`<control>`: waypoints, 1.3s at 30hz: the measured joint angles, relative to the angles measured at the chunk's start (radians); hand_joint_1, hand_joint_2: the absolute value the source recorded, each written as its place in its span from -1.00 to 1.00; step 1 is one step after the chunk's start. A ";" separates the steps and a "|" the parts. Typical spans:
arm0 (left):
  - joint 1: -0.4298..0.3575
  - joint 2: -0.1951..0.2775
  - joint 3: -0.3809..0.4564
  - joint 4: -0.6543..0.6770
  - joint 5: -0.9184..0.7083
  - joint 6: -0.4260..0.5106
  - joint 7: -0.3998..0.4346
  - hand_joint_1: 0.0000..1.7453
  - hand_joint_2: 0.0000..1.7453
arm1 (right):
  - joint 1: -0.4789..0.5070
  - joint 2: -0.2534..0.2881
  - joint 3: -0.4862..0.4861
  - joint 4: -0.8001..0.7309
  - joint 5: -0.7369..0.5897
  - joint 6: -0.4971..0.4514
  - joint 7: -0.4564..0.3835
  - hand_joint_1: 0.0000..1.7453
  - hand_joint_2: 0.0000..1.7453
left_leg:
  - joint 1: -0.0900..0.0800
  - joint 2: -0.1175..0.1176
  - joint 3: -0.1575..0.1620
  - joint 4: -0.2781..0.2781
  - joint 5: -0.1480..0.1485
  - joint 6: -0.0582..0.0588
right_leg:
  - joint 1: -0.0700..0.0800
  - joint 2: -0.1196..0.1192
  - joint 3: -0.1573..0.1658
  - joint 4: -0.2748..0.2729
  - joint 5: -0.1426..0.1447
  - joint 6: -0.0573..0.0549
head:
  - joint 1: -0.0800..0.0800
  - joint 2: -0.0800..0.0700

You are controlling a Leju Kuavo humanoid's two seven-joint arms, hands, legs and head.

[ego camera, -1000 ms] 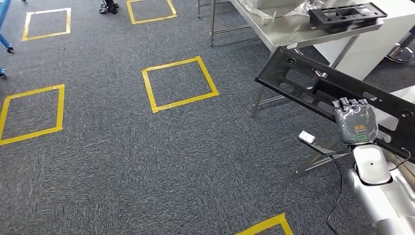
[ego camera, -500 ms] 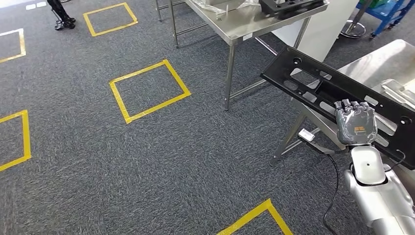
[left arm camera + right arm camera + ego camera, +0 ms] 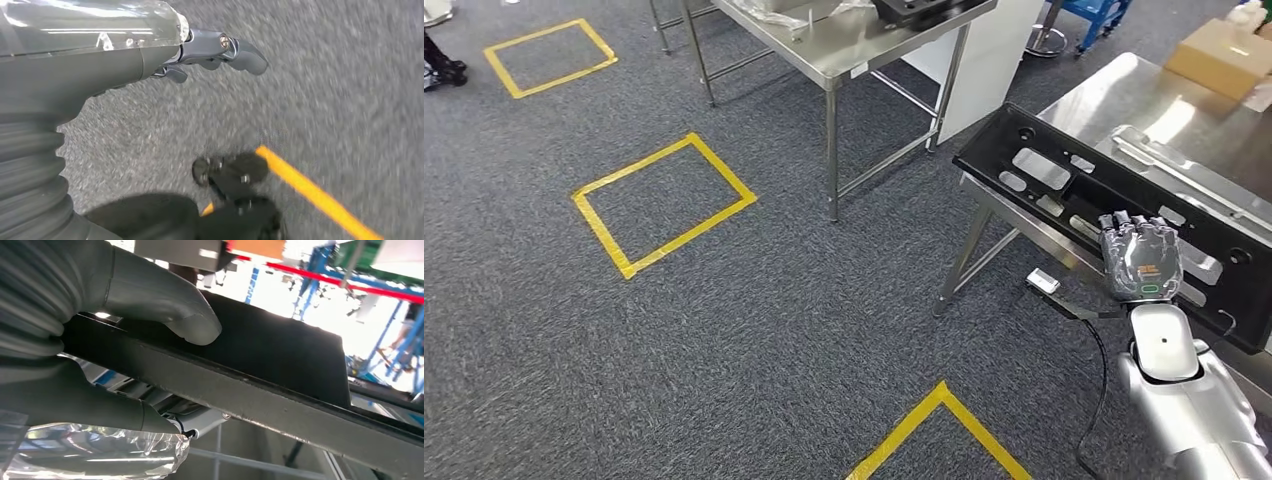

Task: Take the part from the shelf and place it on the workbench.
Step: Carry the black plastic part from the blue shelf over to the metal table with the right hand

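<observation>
I see the whole head view has swung since a second ago, so the camera has turned rather than the things. The yellow tape square (image 3: pixel 664 205) on the grey carpet (image 3: pixel 724 330) now sits further left in my picture than before, and a second tape corner (image 3: pixel 939 425) shows low in the middle.

My left hand (image 3: pixel 220 50) hangs over the carpet beside a yellow tape line (image 3: pixel 310 190). Its fingers (image 3: pixel 245 52) are relaxed with nothing in them, so I read it as open and empty.

Moving right, the far steel table (image 3: pixel 854 40) with a dark tray (image 3: pixel 924 10) on it has slid up and to the left in my view. A nearer steel surface (image 3: pixel 1114 100) has come into the right side, where a second ago I saw only its edge. It carries a flat metal strip (image 3: pixel 1169 165), and a cardboard box (image 3: pixel 1224 55) rests at its far corner.

My right hand (image 3: pixel 1139 262) grasps the part (image 3: pixel 1064 185), a long black panel with cut-outs, exactly as before. The right wrist view shows the thumb (image 3: pixel 170 305) pressed on one face and the fingers wrapped under the bar. The part is off the shelf, held tilted, and now reaches over the near edge of that surface. I cannot tell whether it touches the top.
</observation>
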 joint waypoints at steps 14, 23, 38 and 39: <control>0.000 -0.001 -0.002 0.000 -0.002 0.000 0.004 -1.00 1.00 | 0.025 -0.004 0.015 -0.002 -0.005 0.000 0.039 1.00 1.00 | 0.000 0.017 -0.050 0.172 -0.122 -0.051 | 0.006 -0.018 0.143 -0.248 0.107 -0.054 | 0.000 0.000; -0.004 0.002 -0.002 0.000 0.012 0.002 0.012 -1.00 1.00 | 0.066 0.068 -0.091 0.011 -0.096 0.000 -0.194 1.00 1.00 | -0.002 -0.023 -0.016 0.032 -0.014 -0.030 | 0.016 0.041 0.136 -0.234 0.103 -0.048 | 0.000 0.000; -0.003 0.003 -0.003 0.000 0.015 -0.046 0.040 -1.00 1.00 | 0.028 0.108 -0.134 0.057 -0.110 0.000 -0.269 1.00 1.00 | -0.010 -0.028 -0.019 0.026 -0.005 -0.020 | 0.011 0.036 0.137 -0.243 0.112 -0.032 | 0.000 0.000; -0.003 0.003 -0.003 0.000 0.016 -0.053 0.040 -1.00 1.00 | 0.026 0.111 -0.134 0.060 -0.106 0.000 -0.267 1.00 1.00 | -0.010 -0.028 -0.019 0.026 -0.005 -0.020 | 0.011 0.035 0.137 -0.243 0.112 -0.032 | 0.000 0.000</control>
